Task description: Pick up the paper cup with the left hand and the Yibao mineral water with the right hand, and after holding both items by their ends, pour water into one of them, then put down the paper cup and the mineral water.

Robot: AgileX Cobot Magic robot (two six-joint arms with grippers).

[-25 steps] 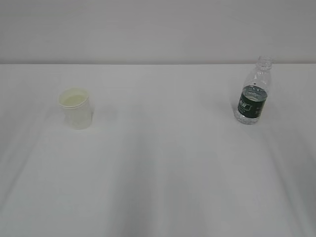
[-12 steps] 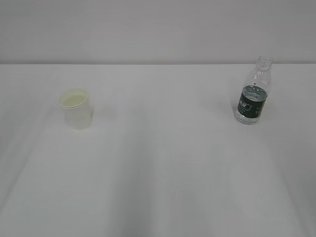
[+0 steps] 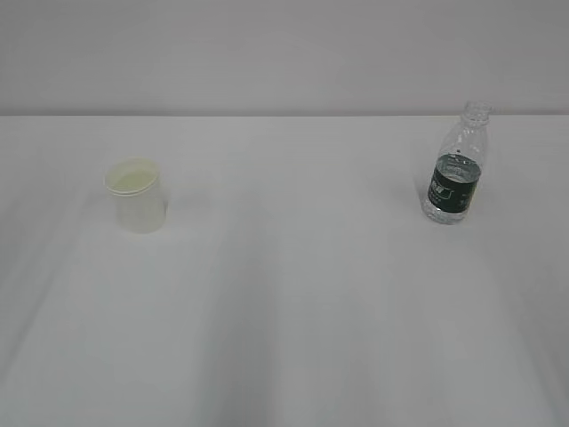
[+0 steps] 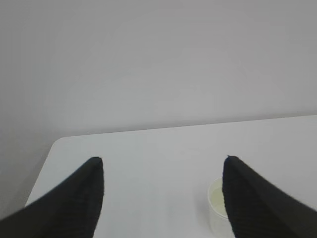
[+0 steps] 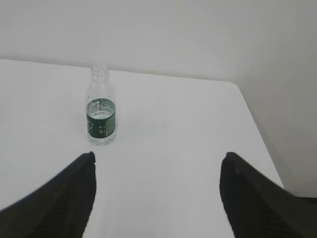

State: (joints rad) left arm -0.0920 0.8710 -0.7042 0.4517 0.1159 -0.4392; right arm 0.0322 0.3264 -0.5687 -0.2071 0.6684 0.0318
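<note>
Paper cup (image 3: 136,195) upright on white tabletop (image 3: 293,294), left side. Yibao mineral water (image 3: 456,166) upright far right, uncapped, well apart. Left tool (image 4: 162,163) fingers spread, grasping nothing, cup beyond its right finger. Right tool (image 5: 157,157) released, bottle ahead.

A wide bare stretch of white table (image 3: 293,294) lay between the paper cup (image 3: 137,196) and the Yibao mineral water (image 3: 456,169), well apart. Nothing crowded either; I had free room on every side of both.
</note>
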